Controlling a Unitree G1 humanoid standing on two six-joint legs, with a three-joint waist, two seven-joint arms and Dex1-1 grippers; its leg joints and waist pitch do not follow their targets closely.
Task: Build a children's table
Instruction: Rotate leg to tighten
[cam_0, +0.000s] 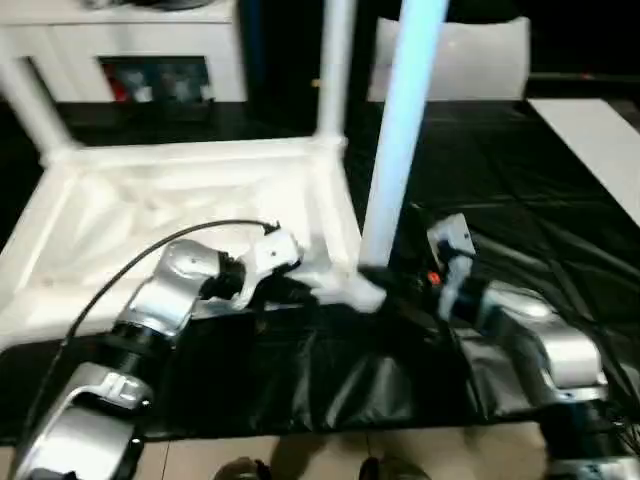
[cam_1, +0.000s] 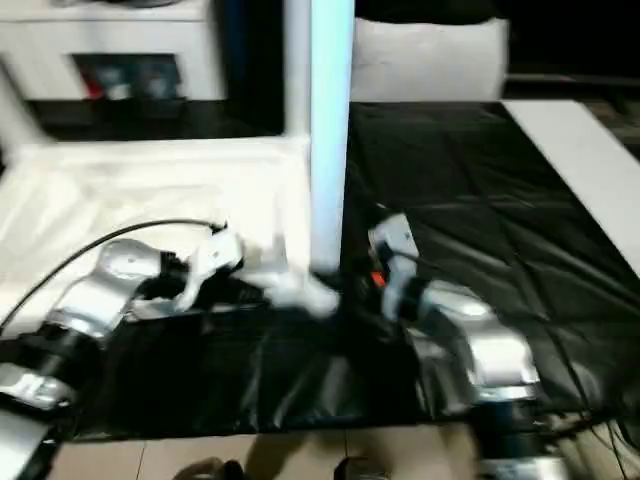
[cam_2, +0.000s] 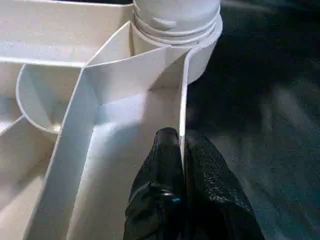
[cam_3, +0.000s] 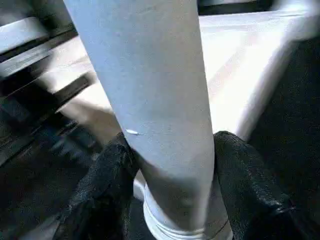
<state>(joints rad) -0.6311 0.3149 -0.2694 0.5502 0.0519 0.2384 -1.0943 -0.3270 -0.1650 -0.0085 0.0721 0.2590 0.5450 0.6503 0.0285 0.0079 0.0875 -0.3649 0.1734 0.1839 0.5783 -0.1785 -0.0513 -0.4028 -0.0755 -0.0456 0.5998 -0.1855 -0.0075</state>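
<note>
We pinch tabletop (cam_0: 190, 215) rim wall with left gripper (cam_2: 181, 145), jaws clamped thin, steadying it upside down. Right gripper (cam_3: 170, 155) clasps leg (cam_0: 400, 130) low, upright and seated in corner socket (cam_2: 200, 55) just ahead.

Smooth white plastic forms the ribbed tabletop (cam_0: 150, 210) and its glossy tube leg (cam_3: 150, 85); a wrinkled, sheeny black sheet (cam_0: 520, 190) lies beneath, gripper fingers (cam_2: 210, 190) textured matt black.
</note>
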